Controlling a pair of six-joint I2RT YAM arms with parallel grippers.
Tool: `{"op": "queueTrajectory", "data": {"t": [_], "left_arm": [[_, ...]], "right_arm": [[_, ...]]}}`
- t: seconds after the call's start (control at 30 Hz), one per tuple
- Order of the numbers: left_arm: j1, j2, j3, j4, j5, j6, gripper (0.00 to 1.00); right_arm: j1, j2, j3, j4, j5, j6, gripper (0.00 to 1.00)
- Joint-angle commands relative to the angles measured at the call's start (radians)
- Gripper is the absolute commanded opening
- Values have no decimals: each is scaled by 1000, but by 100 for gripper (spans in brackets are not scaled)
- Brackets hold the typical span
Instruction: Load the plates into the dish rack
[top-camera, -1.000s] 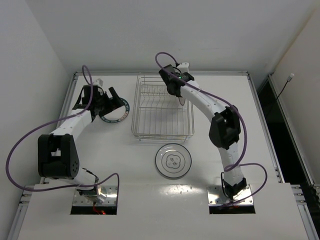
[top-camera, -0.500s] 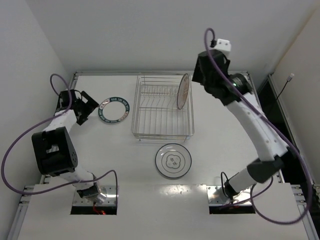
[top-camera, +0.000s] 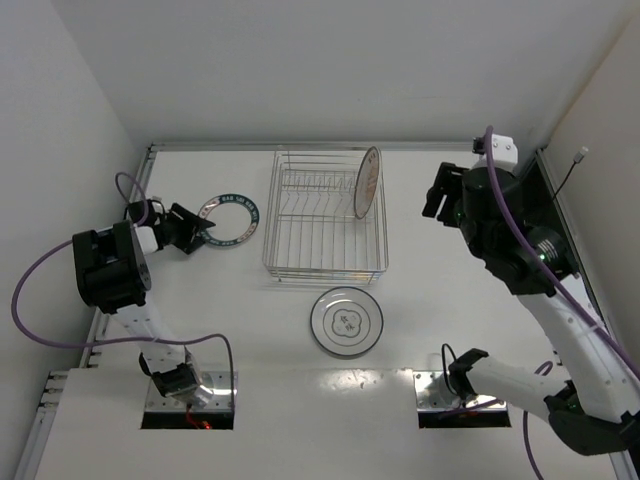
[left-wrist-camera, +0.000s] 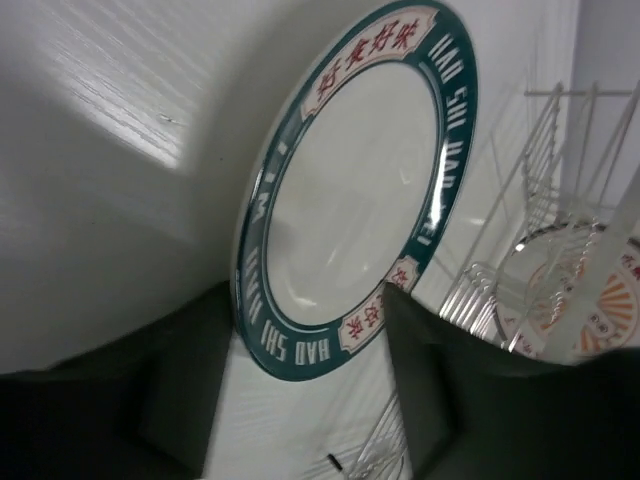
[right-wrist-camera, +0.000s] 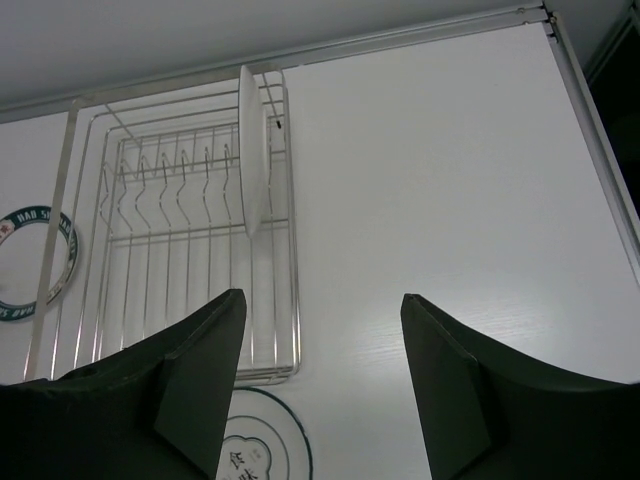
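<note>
The blue-rimmed plate (top-camera: 229, 219) lies flat on the table left of the dish rack (top-camera: 325, 222). My left gripper (top-camera: 192, 233) is open at its left edge. In the left wrist view the plate's (left-wrist-camera: 355, 180) near rim sits between the spread fingers of the left gripper (left-wrist-camera: 310, 375). The orange sunburst plate (top-camera: 367, 182) stands upright at the rack's right end, seen edge-on in the right wrist view (right-wrist-camera: 253, 150). The grey-ring plate (top-camera: 346, 321) lies flat in front of the rack. My right gripper (top-camera: 441, 196) is open and empty, raised right of the rack (right-wrist-camera: 190, 240).
A metal rail (top-camera: 320, 146) runs along the table's back edge. White walls close in at the back and left. A dark gap (top-camera: 540, 200) lies past the table's right edge. The rack's wire bars (left-wrist-camera: 560, 190) stand just beyond the blue-rimmed plate.
My right gripper has let go of the orange plate, left standing in the rack, and pulled up and to the right. My left gripper drew back left, then returned to the blue-rimmed plate's edge.
</note>
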Motion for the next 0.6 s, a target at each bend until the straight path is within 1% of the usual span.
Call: {"op": "queueTrajectory", "data": {"t": [0.0,0.07,0.1,0.13,0.17,0.27,0.3,0.4,0.43,0.5,0.53,0.57], "left_arm": [[-6,66,-39,34,70,-12,47],[-6,101,-30,45,111,-12,31],[-6,110,-30,45,120,-12,22],[-6,110,-21,45,130,-12,6],[-6,110,-21,45,143,-12,0],[-6,46,-21,69,133,8,0],[-6,-38,-21,82,118,8,0],[-6,-185,-50,166,108,34,0],[-6,-282,-88,239,108,16,0],[-6,-367,-131,334,146,-13,0],[4,-400,-175,435,162,-53,0],[4,-452,-195,483,177,-74,0]], "right_arm": [[-2,-60,-11,0,34,-19,61],[-2,-74,-12,-23,49,-19,62],[-2,-86,-12,-24,61,-19,62],[-2,-95,-21,-24,62,-28,62],[-2,-96,-21,-37,72,-28,62],[-2,-96,-21,-48,48,-28,62],[-2,-96,-31,-48,31,-41,62],[-2,-96,-57,-39,-52,-50,62],[-2,-96,-70,-18,-110,-62,62],[-2,-96,-108,45,-193,-99,63],[-2,-96,-117,67,-301,-113,65],[-2,-96,-117,88,-364,-125,66]]}}
